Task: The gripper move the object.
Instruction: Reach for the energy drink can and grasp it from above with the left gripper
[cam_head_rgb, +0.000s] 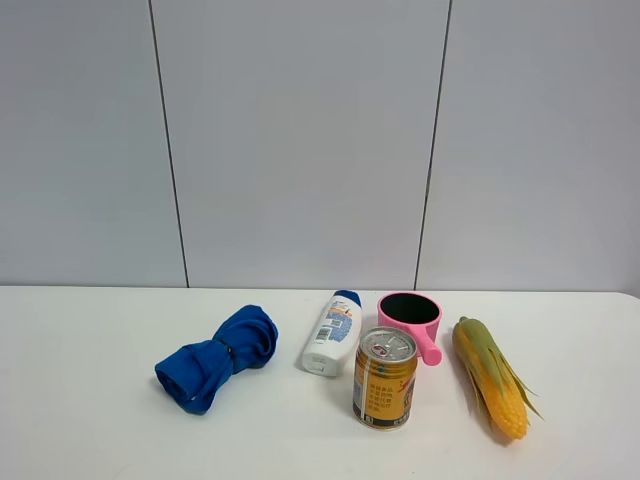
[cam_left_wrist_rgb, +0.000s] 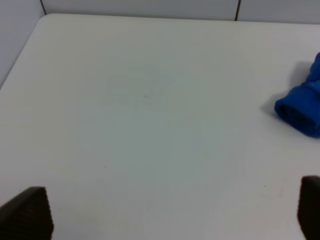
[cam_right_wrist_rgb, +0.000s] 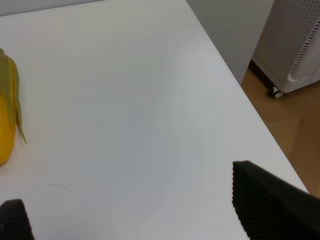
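Note:
The gold-yellow can (cam_head_rgb: 385, 378) with a silver pull-tab top stands upright on the white table (cam_head_rgb: 90, 420), in front of the pink cup. Neither arm shows in the exterior high view. In the left wrist view my left gripper (cam_left_wrist_rgb: 170, 212) is open over bare table, its black fingertips (cam_left_wrist_rgb: 30, 210) wide apart, with the blue cloth off to one side. In the right wrist view my right gripper (cam_right_wrist_rgb: 135, 210) is open near the table's right edge, with the corn beside it. The can is out of both wrist views.
A rolled blue cloth (cam_head_rgb: 215, 358) (cam_left_wrist_rgb: 302, 107) lies left of a lying white shampoo bottle (cam_head_rgb: 332, 333). A pink cup (cam_head_rgb: 411, 322) stands behind the can. A corn cob (cam_head_rgb: 490, 375) (cam_right_wrist_rgb: 7, 112) lies at the right. A white wheeled unit (cam_right_wrist_rgb: 295, 45) stands on the floor beyond the table edge.

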